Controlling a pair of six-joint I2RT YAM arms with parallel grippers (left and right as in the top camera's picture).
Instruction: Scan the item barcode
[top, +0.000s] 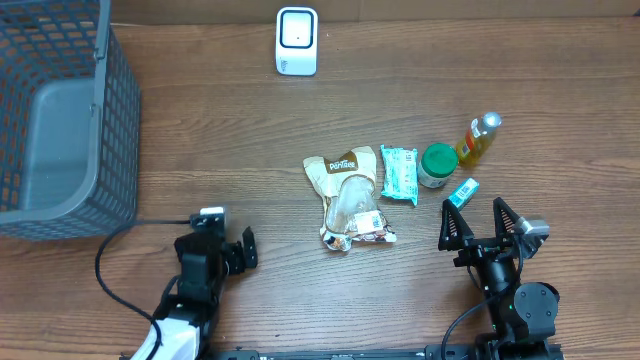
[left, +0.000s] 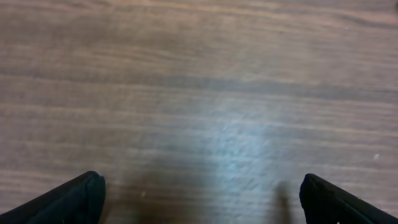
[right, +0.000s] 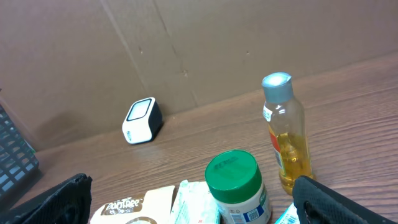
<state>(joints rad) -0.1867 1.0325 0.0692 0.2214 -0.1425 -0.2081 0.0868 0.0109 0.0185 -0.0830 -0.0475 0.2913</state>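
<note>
Several items lie in a group at the table's right middle: a tan snack bag (top: 348, 200), a teal packet (top: 400, 173), a green-lidded jar (top: 438, 165), a bottle of yellow liquid (top: 480, 138) and a small teal box (top: 461, 192). The white scanner (top: 297, 41) stands at the far edge. My right gripper (top: 478, 222) is open just in front of the small box; its wrist view shows the jar (right: 239, 186), the bottle (right: 286, 137), the snack bag (right: 134, 208) and the scanner (right: 142, 120) beyond the gripper (right: 191, 186). My left gripper (top: 222, 243) is open over bare wood (left: 200, 186), holding nothing.
A grey mesh basket (top: 55, 120) fills the far left corner, and its edge (right: 12, 162) shows in the right wrist view. A brown cardboard wall runs behind the scanner. A black cable loops beside the left arm.
</note>
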